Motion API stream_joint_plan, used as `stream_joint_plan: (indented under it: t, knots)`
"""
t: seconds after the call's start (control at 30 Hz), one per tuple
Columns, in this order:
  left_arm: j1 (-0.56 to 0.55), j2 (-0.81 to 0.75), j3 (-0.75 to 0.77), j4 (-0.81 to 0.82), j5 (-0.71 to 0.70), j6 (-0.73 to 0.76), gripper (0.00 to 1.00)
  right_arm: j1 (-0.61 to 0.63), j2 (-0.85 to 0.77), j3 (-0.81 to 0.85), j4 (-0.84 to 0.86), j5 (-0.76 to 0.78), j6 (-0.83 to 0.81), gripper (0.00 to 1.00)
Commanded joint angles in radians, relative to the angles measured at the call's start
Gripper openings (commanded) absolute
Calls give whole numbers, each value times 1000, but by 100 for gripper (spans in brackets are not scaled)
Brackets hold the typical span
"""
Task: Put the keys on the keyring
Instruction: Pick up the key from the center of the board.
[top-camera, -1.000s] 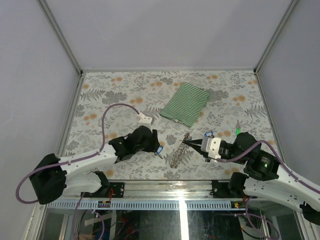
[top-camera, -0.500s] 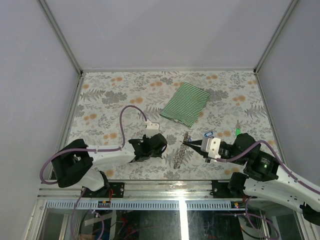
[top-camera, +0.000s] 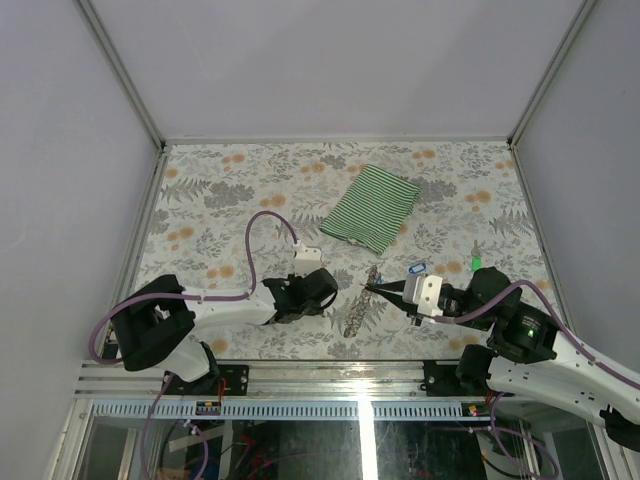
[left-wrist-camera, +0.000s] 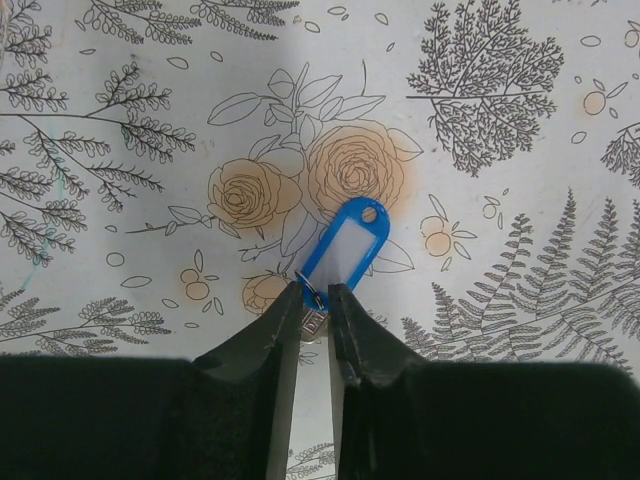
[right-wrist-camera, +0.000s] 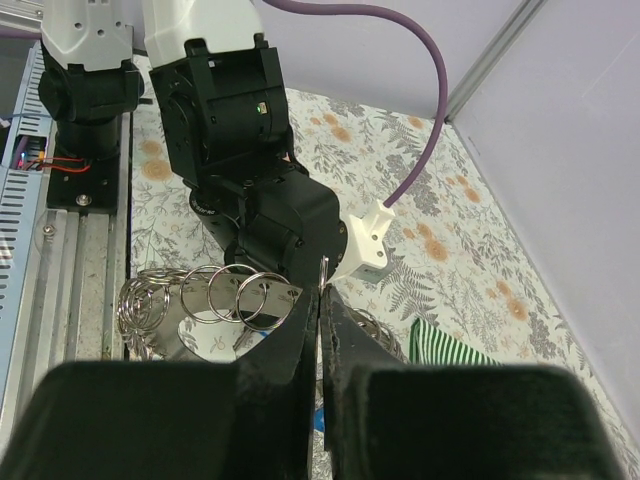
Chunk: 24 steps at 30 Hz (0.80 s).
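Note:
A blue key (left-wrist-camera: 347, 243) with a white label lies flat on the flowered table. Its small metal loop (left-wrist-camera: 311, 297) sits between the tips of my left gripper (left-wrist-camera: 313, 290), whose jaws stand narrow and press on the tag's near end. In the top view the left gripper (top-camera: 318, 292) covers that key. The keyring (top-camera: 357, 306), a silvery bunch of metal rings on a plate, lies between the arms. My right gripper (top-camera: 371, 289) is shut on one thin ring of the keyring (right-wrist-camera: 215, 300) at its fingertips (right-wrist-camera: 321, 295). A second blue key (top-camera: 416, 268) lies beside the right wrist.
A green-and-white striped cloth (top-camera: 370, 207) lies behind the keyring. Something small and green (top-camera: 476, 264) sits to the right of the second blue key. The left arm's black wrist (right-wrist-camera: 250, 200) is close in front of the right gripper. Grey walls enclose the table.
The left arm has come down over the blue key, and its jaws have narrowed around the key's loop end. The right arm and the keyring have stayed put.

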<state>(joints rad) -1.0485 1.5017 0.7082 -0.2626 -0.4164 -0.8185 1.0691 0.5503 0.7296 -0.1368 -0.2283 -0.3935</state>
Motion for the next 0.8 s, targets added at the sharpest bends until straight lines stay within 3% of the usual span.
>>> stream_joint_plan:
  t: [0.0, 0.17, 0.4, 0.77]
  knots:
    - [-10, -2, 20, -1, -41, -4, 13, 8, 0, 10, 107, -21, 21, 0]
    - [-10, -22, 18, -12, -46, 6, 0, 8, 9, 12, 108, -32, 27, 0]
    - [-12, -111, 32, -34, -79, 93, 0, 9, 17, 21, 95, -50, 27, 0]
    - [-11, -602, -77, 182, 119, 446, 0, 8, 50, 37, 97, -63, 8, 0]
